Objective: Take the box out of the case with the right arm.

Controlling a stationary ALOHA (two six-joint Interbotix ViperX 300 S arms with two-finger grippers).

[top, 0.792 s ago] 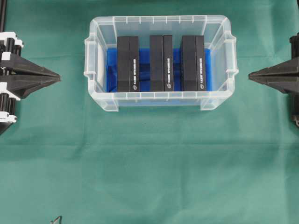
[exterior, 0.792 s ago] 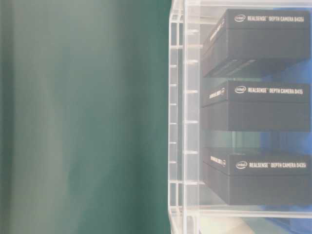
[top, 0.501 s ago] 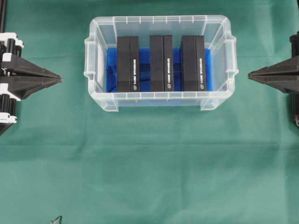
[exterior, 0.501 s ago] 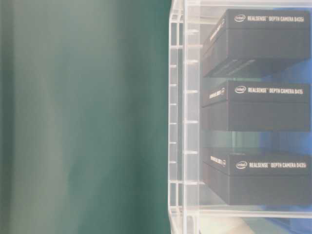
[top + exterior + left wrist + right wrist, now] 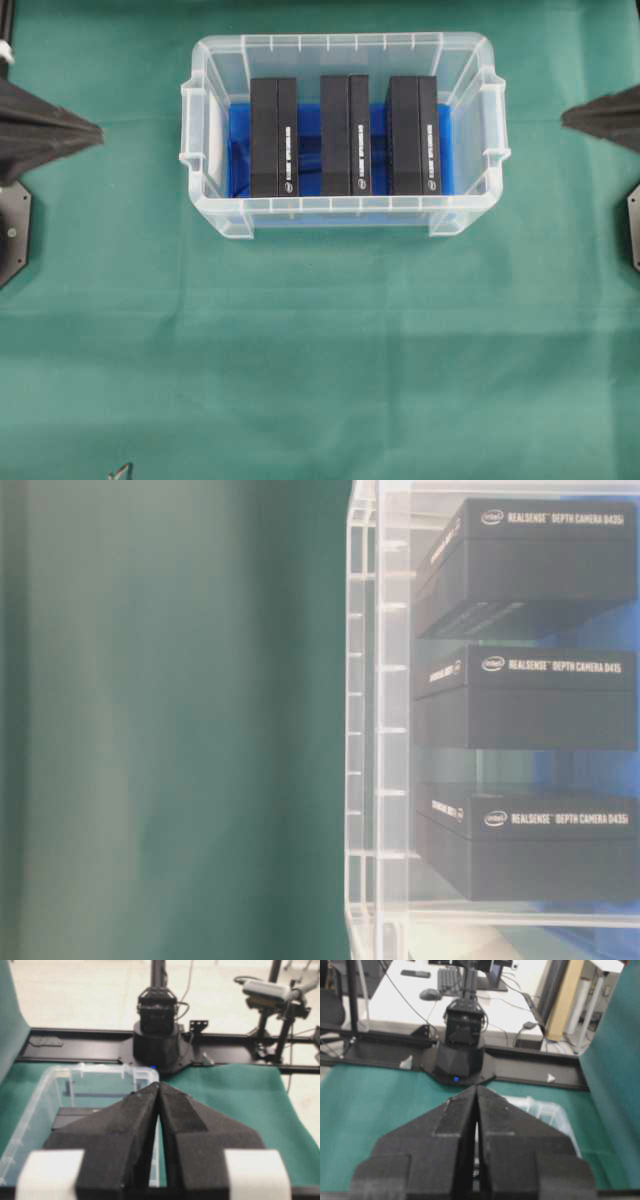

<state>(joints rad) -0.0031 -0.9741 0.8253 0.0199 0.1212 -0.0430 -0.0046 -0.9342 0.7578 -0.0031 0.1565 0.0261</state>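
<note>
Overhead, the case [image 5: 343,135] sits on the green desk [image 5: 320,340], toward its far side. Three black boxes stand side by side on the blue floor: left box [image 5: 273,137], middle box [image 5: 345,135], right box [image 5: 413,135]. The left gripper [image 5: 100,131] and right gripper [image 5: 565,117] point at the case from either side, well apart from it.

At table level, the three boxes show through the clear case wall [image 5: 380,730], each printed with white lettering.

The left wrist view shows its fingers [image 5: 145,1110] pressed together, empty, the case below.

The right wrist view shows its fingers [image 5: 462,1110] likewise closed on nothing.
</note>
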